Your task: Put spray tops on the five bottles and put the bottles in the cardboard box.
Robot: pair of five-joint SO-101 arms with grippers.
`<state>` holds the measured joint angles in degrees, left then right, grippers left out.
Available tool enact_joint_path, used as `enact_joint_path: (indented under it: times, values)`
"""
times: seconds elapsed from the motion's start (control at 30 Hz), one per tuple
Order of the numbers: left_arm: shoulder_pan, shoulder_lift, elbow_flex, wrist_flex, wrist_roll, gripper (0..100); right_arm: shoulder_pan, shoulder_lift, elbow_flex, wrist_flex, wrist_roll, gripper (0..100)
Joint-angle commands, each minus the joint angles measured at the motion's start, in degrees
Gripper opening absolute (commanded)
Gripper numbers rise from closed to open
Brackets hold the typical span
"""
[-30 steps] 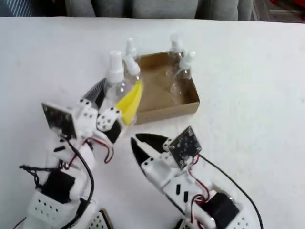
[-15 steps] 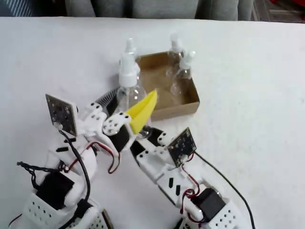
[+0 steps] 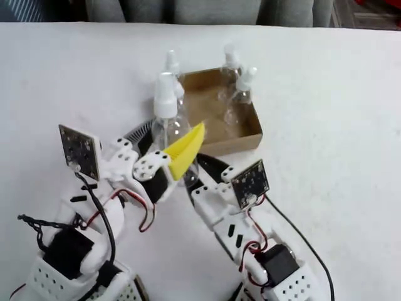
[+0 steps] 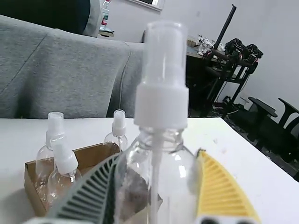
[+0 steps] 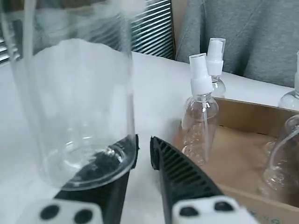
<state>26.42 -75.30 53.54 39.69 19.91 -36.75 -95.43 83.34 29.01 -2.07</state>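
Note:
My left gripper (image 3: 169, 139) is shut on a clear bottle (image 3: 166, 125) with a white spray top (image 4: 161, 79), held upright just in front of the cardboard box (image 3: 250, 128). Its grey and yellow fingers (image 4: 222, 191) clamp the bottle's sides. My right gripper (image 3: 199, 168) sits low at the bottle's base, black fingers (image 5: 182, 172) only slightly apart with nothing between them; one finger lies under the bottle (image 5: 79, 107). Four capped bottles stand in the box: two at the left corner (image 3: 172, 68) and two at the far right (image 3: 232, 66) (image 3: 241, 94).
The white table (image 3: 326, 188) spreads wide to the right of the box and behind it. A grey sofa (image 4: 56, 70) stands beyond the table's far edge. Both arm bases crowd the table's near edge.
The left arm carried the held bottle rightward and nearer, to the front of the box. The right gripper advanced up to the bottle's base.

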Motion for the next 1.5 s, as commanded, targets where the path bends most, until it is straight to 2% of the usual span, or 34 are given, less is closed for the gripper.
enact_joint_path:
  times: [0.0, 0.1, 0.2, 0.37, 0.57, 0.7, 0.87, 1.1, 1.33, 1.47]
  values:
    - [2.68, 1.36, -0.18, 2.46, 0.35, 2, 1.71, -0.48, -1.23, -1.89, -0.97, 1.5]
    - [3.12, 1.36, 0.0, 0.79, 0.35, 2, 1.54, -0.57, -1.23, -1.01, -1.23, 1.5]
    - [0.48, 1.71, 1.85, -6.68, 0.44, 2, 1.27, -2.24, -1.58, 2.95, -3.52, 1.5]
    - [-2.51, 2.86, 7.21, -19.08, 0.44, 2, -4.88, -8.22, -2.02, 9.1, -3.69, 1.5]
    - [-2.51, 9.98, 8.09, -25.14, 0.35, 2, -8.04, -7.96, -1.93, 10.51, -3.69, 1.5]
    - [-2.07, 11.38, 8.44, -24.79, 0.18, 2, -7.96, -7.96, -2.11, 10.42, -3.69, 1.5]
    - [-1.27, 11.38, 8.35, -19.34, -6.51, 2, -3.56, -7.96, -1.93, 8.75, -3.69, 1.5]
    - [0.13, 11.21, 8.44, -16.97, -6.77, 2, -2.24, -7.96, -1.76, 8.92, -3.69, 1.5]
    - [3.21, 0.13, 8.62, -6.68, -6.95, 2, -2.24, -7.96, -1.76, 9.8, -1.67, 1.6]
    - [4.35, -3.3, 10.81, -5.1, -6.95, 2, 0.4, -7.96, -1.76, 9.45, -1.85, 1.6]
